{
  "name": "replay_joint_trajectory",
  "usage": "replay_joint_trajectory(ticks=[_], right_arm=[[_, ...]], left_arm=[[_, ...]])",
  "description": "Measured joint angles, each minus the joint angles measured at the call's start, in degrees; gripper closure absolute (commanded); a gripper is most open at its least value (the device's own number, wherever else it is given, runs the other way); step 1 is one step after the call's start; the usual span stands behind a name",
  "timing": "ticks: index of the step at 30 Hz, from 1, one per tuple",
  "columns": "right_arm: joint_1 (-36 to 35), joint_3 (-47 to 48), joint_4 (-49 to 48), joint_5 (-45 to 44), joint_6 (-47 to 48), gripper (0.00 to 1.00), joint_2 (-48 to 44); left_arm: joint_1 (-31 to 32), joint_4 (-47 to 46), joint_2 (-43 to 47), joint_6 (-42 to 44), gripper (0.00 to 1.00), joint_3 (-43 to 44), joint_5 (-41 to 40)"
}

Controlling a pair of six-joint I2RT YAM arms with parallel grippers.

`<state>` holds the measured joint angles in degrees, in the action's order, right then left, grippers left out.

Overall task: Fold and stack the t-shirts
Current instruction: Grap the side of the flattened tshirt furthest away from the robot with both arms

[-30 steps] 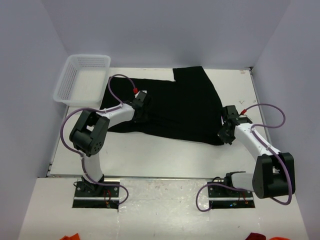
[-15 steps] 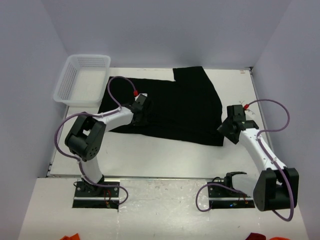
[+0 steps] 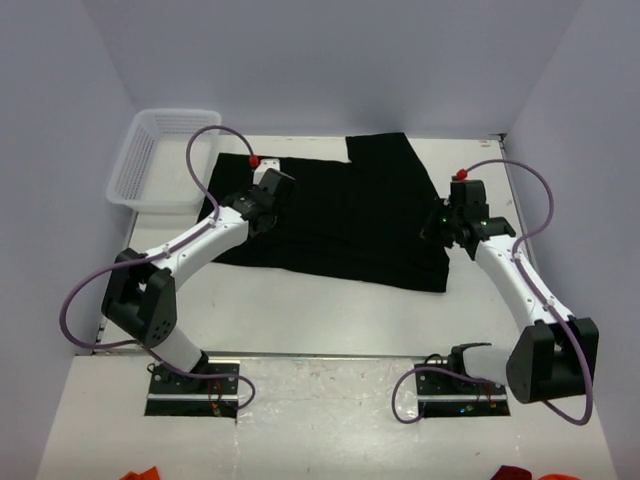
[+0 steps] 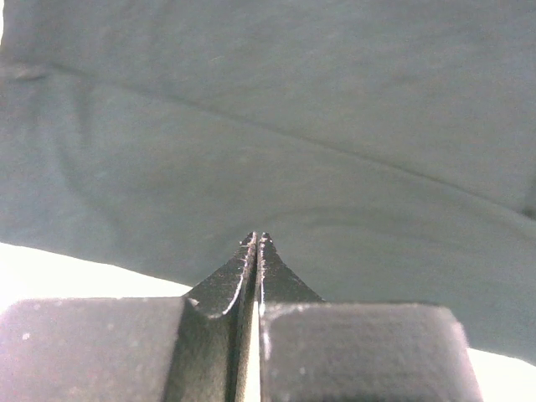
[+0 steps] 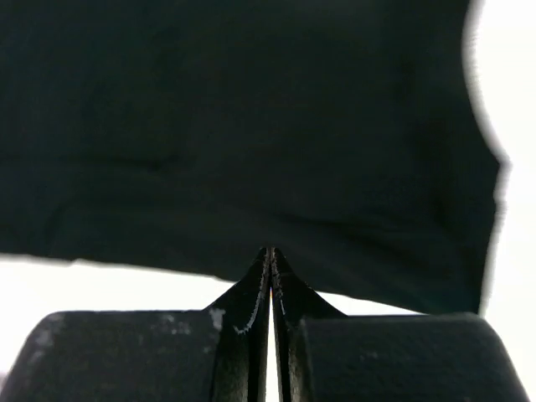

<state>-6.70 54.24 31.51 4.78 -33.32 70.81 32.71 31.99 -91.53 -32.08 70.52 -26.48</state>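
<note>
One black t-shirt (image 3: pixel 350 215) lies spread flat on the white table (image 3: pixel 300 310). It covers the far middle, and a block of cloth reaches the far edge. Its right side stops well short of the table's right edge, and its left side ends just beside the white mesh basket (image 3: pixel 130 160) at the far left corner. A few shallow creases show in the cloth. The left gripper (image 4: pixel 258 239) is clenched tight with nothing pinched, tips over the shirt's left part near its front hem. The right gripper (image 5: pixel 270 249) is also clenched and empty, tips at the shirt's near right hem. Neither set of tips touches the cloth.
</note>
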Motion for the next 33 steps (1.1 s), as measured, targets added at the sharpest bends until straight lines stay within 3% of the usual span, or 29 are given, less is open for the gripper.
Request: replay_joint_trajectory(ticks=[5,12,18,33], right_arm=[[-3.96,6.14,-0.20,6.99,2.60,1.00,8.83],[-10.12,16.70,-0.11,7.21,5.07,1.00,24.35],[-12.92,19.39,-0.68,8.07,4.81,1.00,34.45],[-16.48,15.47,-2.60,6.67,2.25,1.00,36.83]], left_arm=[[-3.10,1.01,-1.64,0.04,1.00,-1.70,-0.85],[-4.13,-1.49,-8.72,1.22,1.00,-0.90,0.74],[-4.17,-2.23,-16.15,1.33,1.00,1.53,1.77],[-5.05,-6.10,-19.80,1.64,1.00,2.27,5.90]])
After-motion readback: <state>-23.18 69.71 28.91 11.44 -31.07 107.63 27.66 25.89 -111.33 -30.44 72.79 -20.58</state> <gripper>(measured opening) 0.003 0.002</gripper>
